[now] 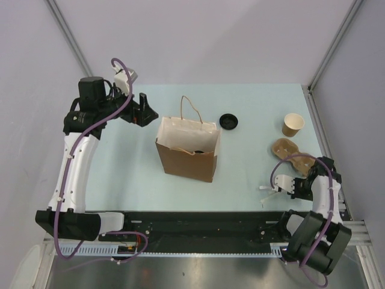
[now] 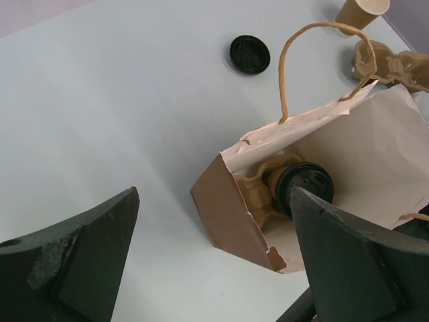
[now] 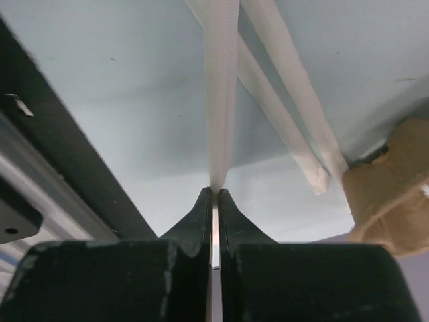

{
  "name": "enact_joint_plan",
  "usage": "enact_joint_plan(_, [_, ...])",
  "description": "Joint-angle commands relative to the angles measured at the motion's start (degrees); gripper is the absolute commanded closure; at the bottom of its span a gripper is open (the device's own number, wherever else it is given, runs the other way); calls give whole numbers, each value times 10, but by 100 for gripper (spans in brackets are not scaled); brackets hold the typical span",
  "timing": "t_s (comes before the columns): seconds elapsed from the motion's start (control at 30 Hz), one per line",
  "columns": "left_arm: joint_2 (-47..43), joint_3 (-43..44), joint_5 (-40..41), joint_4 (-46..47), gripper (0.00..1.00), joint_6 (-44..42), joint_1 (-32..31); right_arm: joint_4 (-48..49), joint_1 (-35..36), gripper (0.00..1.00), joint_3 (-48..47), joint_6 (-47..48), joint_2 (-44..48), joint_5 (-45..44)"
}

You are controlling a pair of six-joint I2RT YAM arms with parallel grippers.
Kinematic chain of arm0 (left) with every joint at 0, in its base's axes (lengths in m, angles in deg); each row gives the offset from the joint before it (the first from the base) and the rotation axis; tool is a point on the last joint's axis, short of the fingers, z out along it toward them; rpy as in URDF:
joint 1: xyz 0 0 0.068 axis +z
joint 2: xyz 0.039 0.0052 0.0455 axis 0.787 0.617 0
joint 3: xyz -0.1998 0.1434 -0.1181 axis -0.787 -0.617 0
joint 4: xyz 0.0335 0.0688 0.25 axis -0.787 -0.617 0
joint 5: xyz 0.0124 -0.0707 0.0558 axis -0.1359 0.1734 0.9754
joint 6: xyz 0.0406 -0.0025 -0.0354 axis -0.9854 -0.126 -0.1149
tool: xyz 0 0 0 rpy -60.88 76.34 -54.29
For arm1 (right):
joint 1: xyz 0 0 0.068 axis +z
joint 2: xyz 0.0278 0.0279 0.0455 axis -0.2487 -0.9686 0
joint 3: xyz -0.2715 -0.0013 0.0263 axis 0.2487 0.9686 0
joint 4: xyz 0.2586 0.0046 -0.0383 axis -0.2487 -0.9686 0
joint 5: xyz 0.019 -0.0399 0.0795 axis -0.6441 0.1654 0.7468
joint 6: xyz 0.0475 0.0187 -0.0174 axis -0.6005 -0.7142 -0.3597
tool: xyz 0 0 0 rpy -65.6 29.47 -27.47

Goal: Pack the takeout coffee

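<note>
An open tan paper cup (image 1: 293, 124) stands at the far right of the table, also in the left wrist view (image 2: 362, 8). Its black lid (image 1: 228, 121) lies apart near the bag (image 2: 249, 54). The brown paper bag (image 1: 186, 150) stands open mid-table. Inside it, in the left wrist view, a lidded cup (image 2: 305, 184) sits in a pulp carrier (image 2: 258, 191). My left gripper (image 1: 143, 111) is open and empty, left of the bag (image 2: 214, 268). My right gripper (image 1: 269, 189) is shut on a thin white stick (image 3: 221, 100) near the front right.
A second pulp carrier tray (image 1: 289, 150) lies at the right, just beyond my right gripper; its edge shows in the right wrist view (image 3: 389, 188). More white sticks (image 3: 281, 100) lie beside the held one. The black front rail (image 1: 198, 223) runs along the near edge.
</note>
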Motion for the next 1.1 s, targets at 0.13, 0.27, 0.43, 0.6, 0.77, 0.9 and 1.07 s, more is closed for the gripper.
enact_joint_plan(0.13, [8,23,-3,0,0,-18,4,-248,-5,100,-142,48,93,138])
enact_joint_plan(0.27, [11,19,-4,9,1,-11,4,-295,21,100,-248,1,90,240])
enact_joint_plan(0.43, [9,9,-6,16,0,-3,4,-220,142,100,-444,-301,30,351])
enact_joint_plan(0.6, [-2,-2,7,20,0,-2,4,-41,320,100,-585,-610,-17,390])
enact_joint_plan(0.77, [-21,-22,20,30,0,6,5,119,446,100,-675,-877,-76,391])
enact_joint_plan(0.9, [-28,-36,-30,45,0,39,27,272,523,100,-647,-1021,-98,379])
enact_joint_plan(1.07, [-107,-126,-252,245,1,141,55,419,582,100,-610,-1119,-135,359])
